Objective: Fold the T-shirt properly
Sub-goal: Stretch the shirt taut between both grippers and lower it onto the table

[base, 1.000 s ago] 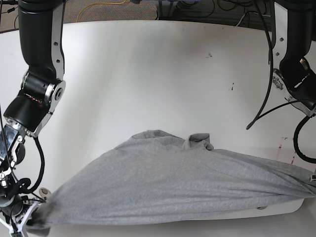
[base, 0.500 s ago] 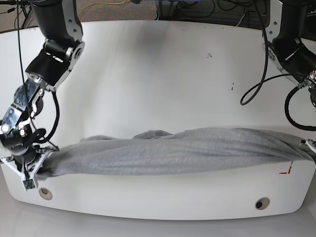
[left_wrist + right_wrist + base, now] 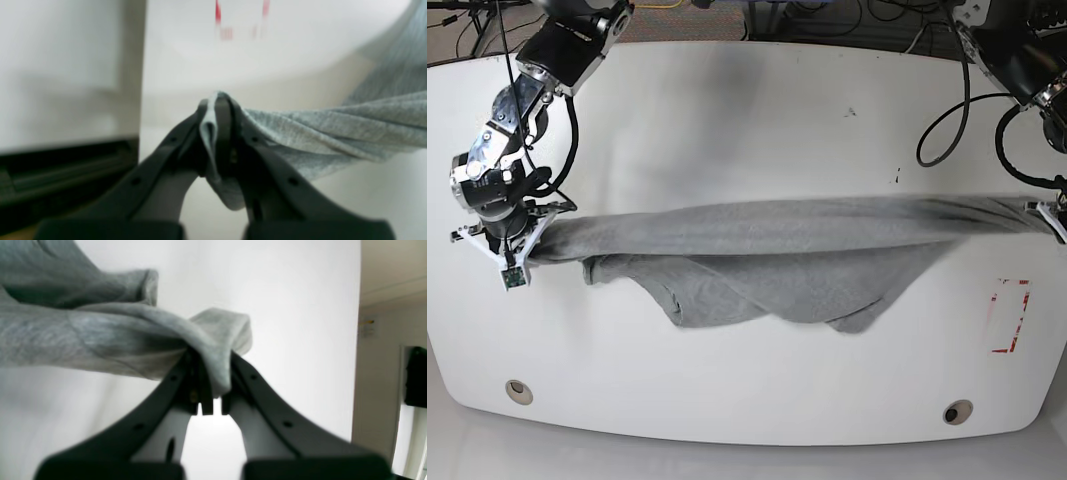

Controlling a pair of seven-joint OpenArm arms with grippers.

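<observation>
The heather-grey T-shirt (image 3: 777,255) hangs stretched in a long band between both arms above the white table (image 3: 747,120), its lower part sagging in loose folds. On the left of the base view my right gripper (image 3: 515,245) is shut on one end of the T-shirt (image 3: 140,336); its dark fingers (image 3: 200,386) pinch a fold of cloth. At the right edge my left gripper (image 3: 1055,218) is shut on the other end. In the left wrist view the T-shirt (image 3: 333,133) runs off to the right from the pinching left gripper (image 3: 217,133).
A red rectangle mark (image 3: 1009,315) is on the table at the front right, under the shirt's right end. Two round holes (image 3: 519,391) (image 3: 957,411) sit near the table's front edge. Cables (image 3: 947,110) hang from the arm at the back right.
Both arms have lowered and carried the T-shirt away from the front edge toward the table's middle. The cloth now hangs taut between them, with its lower part drooping.
</observation>
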